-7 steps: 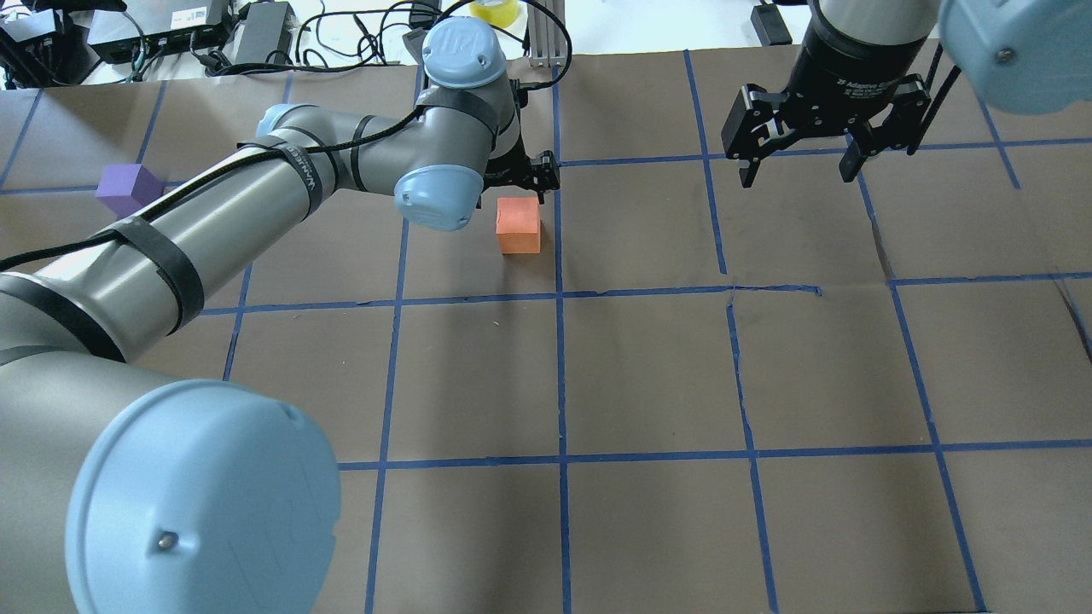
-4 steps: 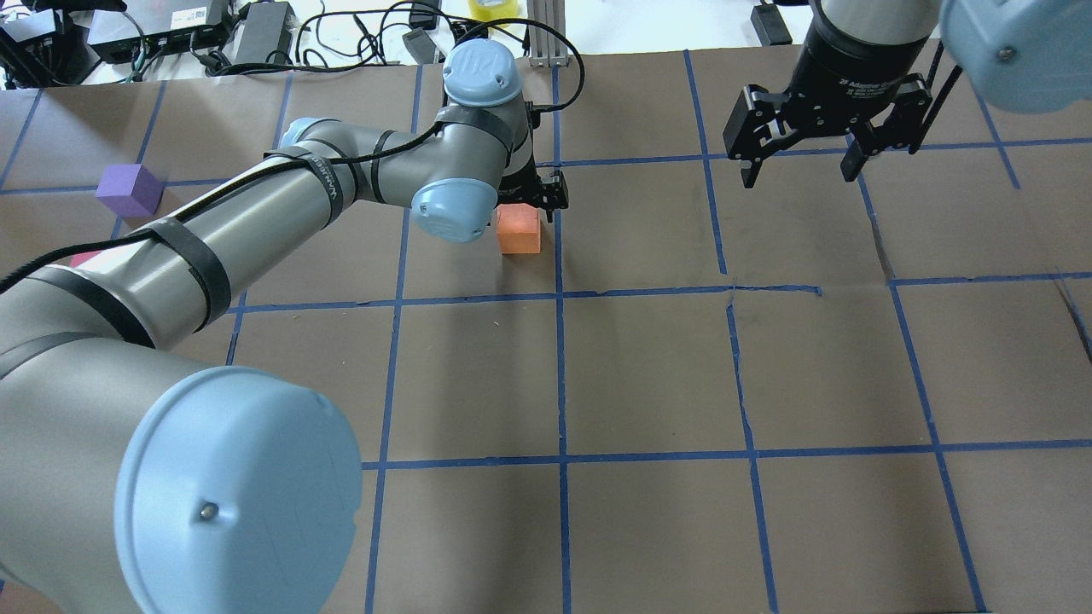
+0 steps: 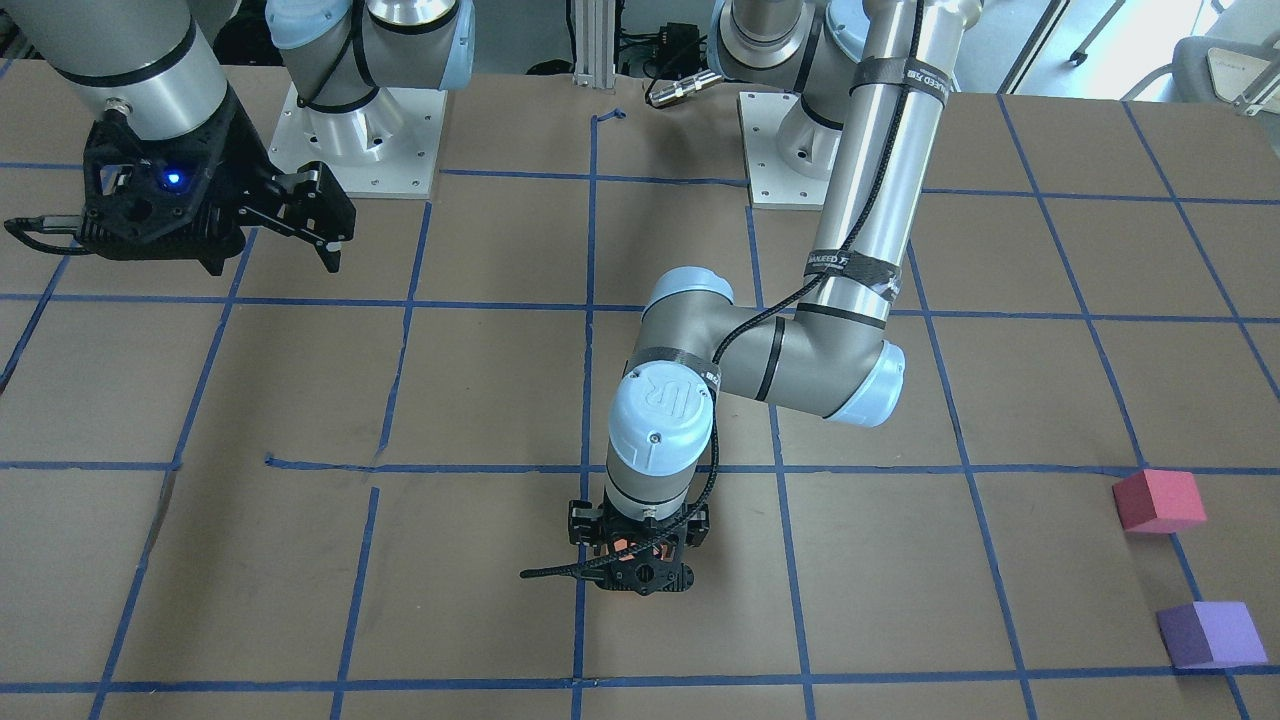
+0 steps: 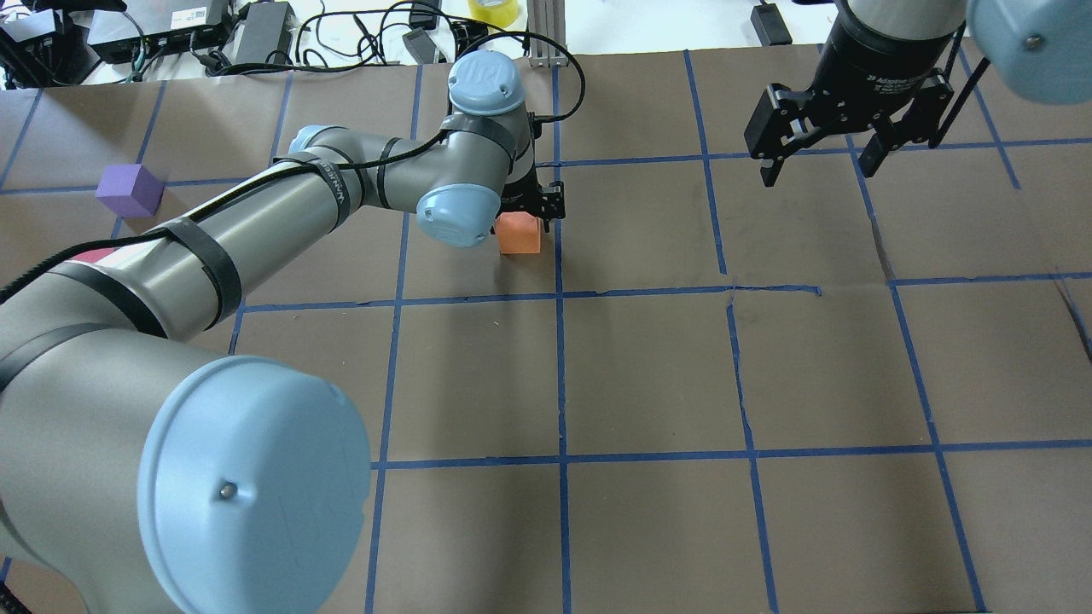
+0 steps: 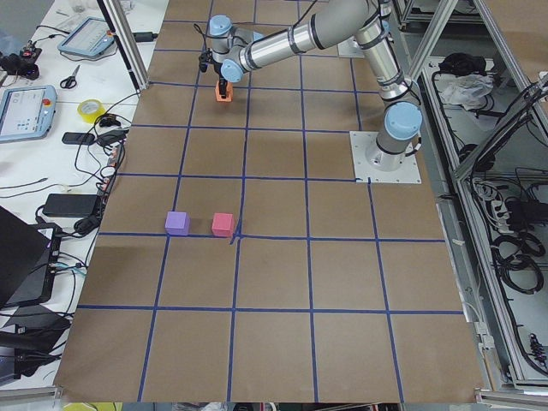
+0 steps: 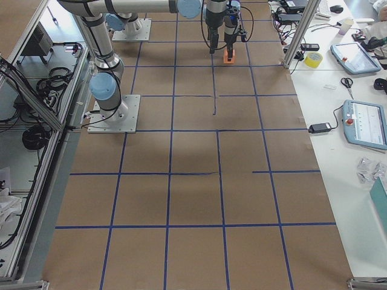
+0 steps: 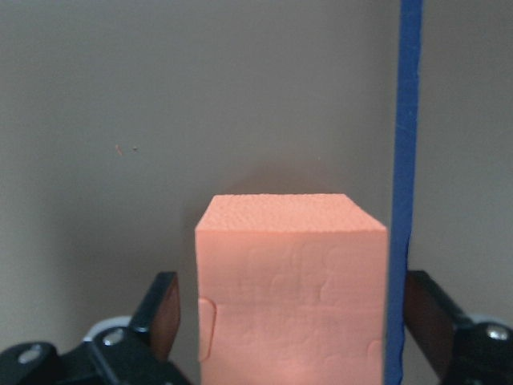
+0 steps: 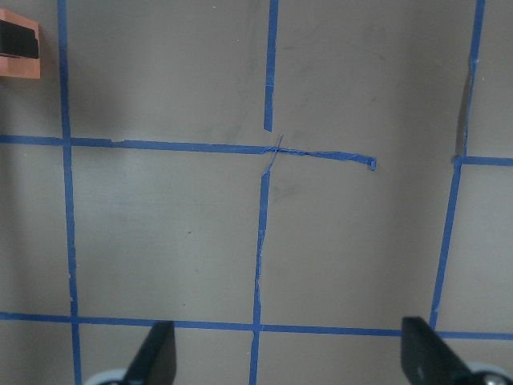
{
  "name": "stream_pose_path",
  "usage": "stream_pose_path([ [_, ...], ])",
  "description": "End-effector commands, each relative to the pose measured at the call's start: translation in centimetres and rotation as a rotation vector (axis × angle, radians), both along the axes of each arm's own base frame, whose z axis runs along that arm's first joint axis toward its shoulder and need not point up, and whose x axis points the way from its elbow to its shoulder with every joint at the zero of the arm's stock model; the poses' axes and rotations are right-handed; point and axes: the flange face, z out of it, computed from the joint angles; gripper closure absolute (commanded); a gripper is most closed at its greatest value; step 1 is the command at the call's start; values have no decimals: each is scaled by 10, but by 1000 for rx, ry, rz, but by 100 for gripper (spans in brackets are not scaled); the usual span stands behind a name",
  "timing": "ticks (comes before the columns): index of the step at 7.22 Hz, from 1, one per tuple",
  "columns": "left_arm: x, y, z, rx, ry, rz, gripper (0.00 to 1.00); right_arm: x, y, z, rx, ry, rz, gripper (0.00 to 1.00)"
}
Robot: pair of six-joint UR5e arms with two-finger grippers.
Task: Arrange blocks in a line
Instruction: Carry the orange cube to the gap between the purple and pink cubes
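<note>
Step in hand: pick of the orange block (image 4: 519,234). The left tool (image 3: 640,548) is lowered around it with jaws spread. In the left wrist view a gap is seen between each finger and the block, so nothing is gripped yet. The block is seated on the bench (image 4: 648,367), just beside a blue tape line (image 7: 405,160). The pinkish-red block (image 3: 1158,500) and purple block (image 3: 1210,635) are parked near each other, well apart from the orange block, on the robot's left of it. The right tool (image 4: 819,162) is held released and empty, well off to the orange block's other side. Next move, as judged: jaws to be closed squarely on the foam, block lifted, carried over and set collinear with the other two.
</note>
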Motion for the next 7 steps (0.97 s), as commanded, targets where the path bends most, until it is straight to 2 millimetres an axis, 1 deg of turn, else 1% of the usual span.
stream_pose_path([
  [1, 1, -1, 8, -13, 2, 2, 59, 2, 2, 3, -2, -1, -5, 0],
  [2, 6, -1, 20, -39, -42, -8, 61, 3, 6, 4, -5, -4, -5, 0],
  [3, 12, -3, 29, -55, -56, -1, 66, 3, 10, 1, 0, -4, -5, 0],
  [4, 37, -10, 36, -61, -55, 72, 67, 3, 10, 0, 1, -5, 0, 0],
  [5, 86, -28, 45, -68, -38, 176, 67, 3, 10, -1, 3, -3, 3, 0],
  [6, 144, -42, 55, -74, -46, 257, 69, 3, 10, -1, 4, -3, 3, 0],
  [7, 188, -51, 63, -80, -43, 305, 77, 2, 10, -2, 6, -2, 5, 0],
])
